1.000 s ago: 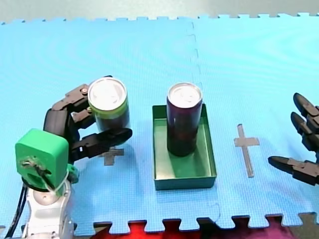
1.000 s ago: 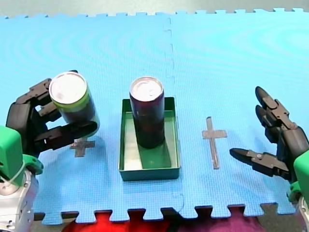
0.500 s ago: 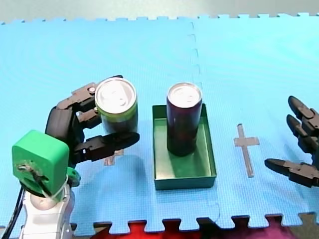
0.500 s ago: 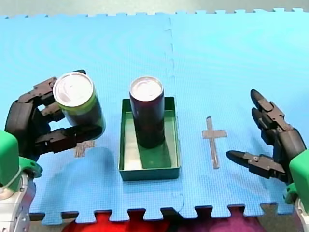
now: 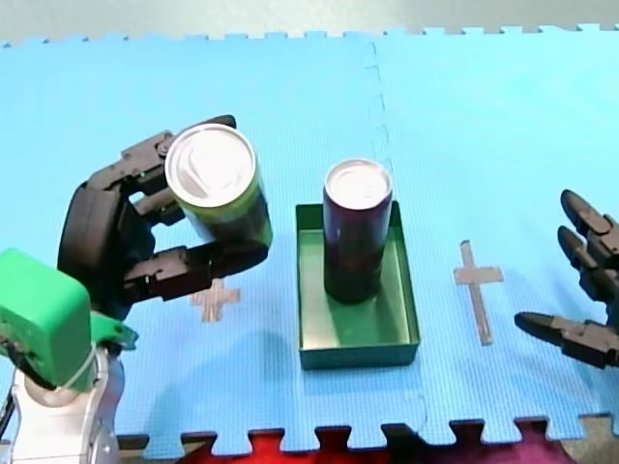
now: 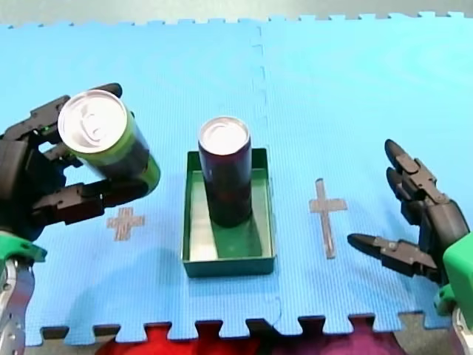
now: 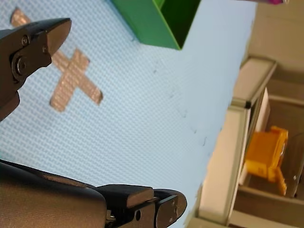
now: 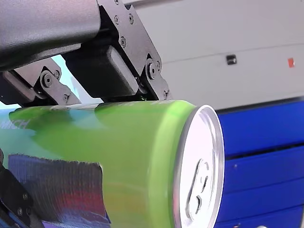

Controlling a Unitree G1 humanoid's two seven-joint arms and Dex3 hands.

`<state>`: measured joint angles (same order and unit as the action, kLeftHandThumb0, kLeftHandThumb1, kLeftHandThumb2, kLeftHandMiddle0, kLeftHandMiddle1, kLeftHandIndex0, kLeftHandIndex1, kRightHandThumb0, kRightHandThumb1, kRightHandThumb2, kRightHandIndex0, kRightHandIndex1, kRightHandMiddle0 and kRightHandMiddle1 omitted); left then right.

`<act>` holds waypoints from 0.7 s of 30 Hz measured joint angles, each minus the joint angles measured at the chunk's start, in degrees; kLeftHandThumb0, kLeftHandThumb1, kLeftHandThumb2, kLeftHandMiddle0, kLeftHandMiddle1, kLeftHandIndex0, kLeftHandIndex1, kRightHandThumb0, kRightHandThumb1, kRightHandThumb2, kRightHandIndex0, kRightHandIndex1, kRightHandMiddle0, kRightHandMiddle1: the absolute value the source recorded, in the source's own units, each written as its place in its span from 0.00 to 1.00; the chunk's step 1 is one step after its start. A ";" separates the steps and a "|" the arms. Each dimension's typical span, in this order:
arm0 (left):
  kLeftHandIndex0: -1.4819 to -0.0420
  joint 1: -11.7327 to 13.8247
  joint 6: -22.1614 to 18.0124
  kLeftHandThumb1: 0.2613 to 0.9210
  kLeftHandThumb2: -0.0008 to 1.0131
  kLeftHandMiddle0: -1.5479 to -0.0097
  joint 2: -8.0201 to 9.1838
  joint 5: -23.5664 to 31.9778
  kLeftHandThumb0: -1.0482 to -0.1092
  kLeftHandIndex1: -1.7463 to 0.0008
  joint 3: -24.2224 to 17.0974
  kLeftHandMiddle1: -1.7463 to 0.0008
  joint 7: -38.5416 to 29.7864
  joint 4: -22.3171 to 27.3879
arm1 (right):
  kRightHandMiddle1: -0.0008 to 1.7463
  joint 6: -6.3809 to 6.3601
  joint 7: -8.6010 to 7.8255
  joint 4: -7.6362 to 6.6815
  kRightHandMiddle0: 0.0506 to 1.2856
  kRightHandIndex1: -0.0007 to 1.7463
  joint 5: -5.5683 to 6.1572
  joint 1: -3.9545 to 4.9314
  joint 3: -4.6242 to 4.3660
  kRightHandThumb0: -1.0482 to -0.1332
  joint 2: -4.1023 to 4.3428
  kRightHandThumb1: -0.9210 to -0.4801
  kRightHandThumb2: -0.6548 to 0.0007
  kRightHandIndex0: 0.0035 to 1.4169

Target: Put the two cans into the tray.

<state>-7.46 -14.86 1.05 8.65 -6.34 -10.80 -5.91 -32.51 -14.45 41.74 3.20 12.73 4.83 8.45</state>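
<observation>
L hand (image 5: 106,237) wrapped tight round green can (image 5: 218,193), held tilted in the air left of tray (image 5: 358,356). The dark can (image 5: 357,237) stands upright inside tray, far end. R hand (image 6: 432,222) right of tray, uncurled, holding nothing.

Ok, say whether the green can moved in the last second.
Yes. The green can, in the left hand, has lifted, tilted and edged toward the tray.

Left hand (image 5: 164,237) grips tilted green can (image 5: 217,193); dark can (image 5: 357,232) upright in tray (image 5: 358,353).
</observation>
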 measured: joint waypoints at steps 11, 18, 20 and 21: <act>0.16 -0.33 0.18 0.68 0.00 0.10 0.21 3.30 0.69 1.00 0.54 1.00 -2.86 1.65 | 0.00 -0.57 -0.21 0.98 0.16 0.00 0.23 0.17 0.03 0.31 -0.20 0.57 1.00 0.15; 0.16 0.93 2.86 0.68 0.00 0.10 -2.17 2.56 0.68 1.00 4.22 1.00 -1.90 5.20 | 0.00 -0.48 0.13 0.82 0.16 0.00 0.15 0.55 -0.02 0.30 -0.27 0.56 1.00 0.15; 0.16 1.37 4.22 0.68 0.00 0.09 -2.59 1.93 0.68 1.00 4.89 1.00 -0.93 6.41 | 0.00 -0.38 0.21 0.70 0.16 0.00 0.11 0.54 -0.03 0.30 -0.28 0.56 1.00 0.15; 0.16 1.52 4.74 0.67 0.00 0.09 -2.74 1.69 0.67 1.00 5.15 1.00 -0.53 6.79 | 0.00 -0.35 0.24 0.62 0.16 0.00 0.09 0.54 -0.04 0.30 -0.29 0.56 1.00 0.15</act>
<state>-5.94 -10.11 -1.69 10.35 -1.19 -11.33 0.88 -32.86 -14.21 42.37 3.29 13.26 4.79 8.16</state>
